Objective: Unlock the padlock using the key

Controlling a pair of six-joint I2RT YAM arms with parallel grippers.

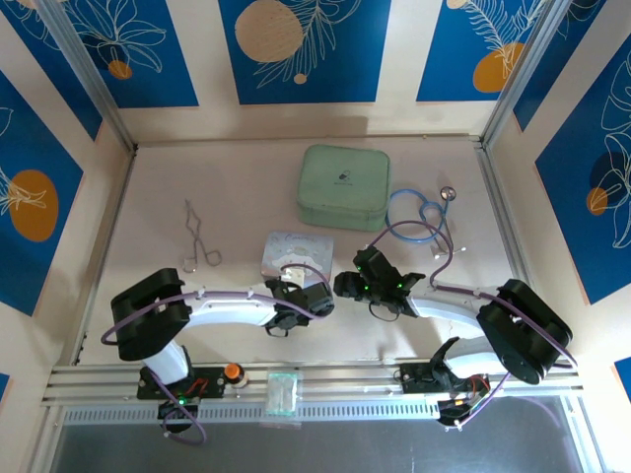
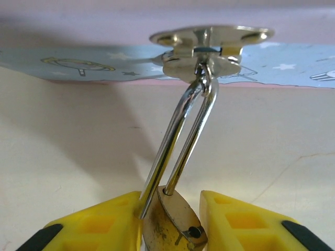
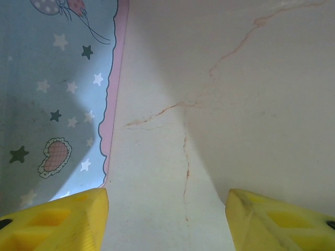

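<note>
At the near edge of the tin (image 2: 78, 65), the left claw (image 2: 170, 197) is part open with 2 yellow fingers flanking the padlock (image 2: 175, 227). I can't tell if it's truly pinching. The padlock hangs by its shackle (image 2: 180, 136) from the tin's clasp (image 2: 209, 39).

My worry: with a loose hold the brass body swings and the keyhole turns away, and any tug probably drags the tin across the counter (image 3: 251, 104).

The left arm (image 1: 227, 307) lies low, reaching right toward the middle. The right arm (image 1: 449, 301) mirrors it, reaching left, so both claws sit near each other. The right claw (image 3: 166, 194) is wide open with nothing in it. I can't spot the key.
</note>
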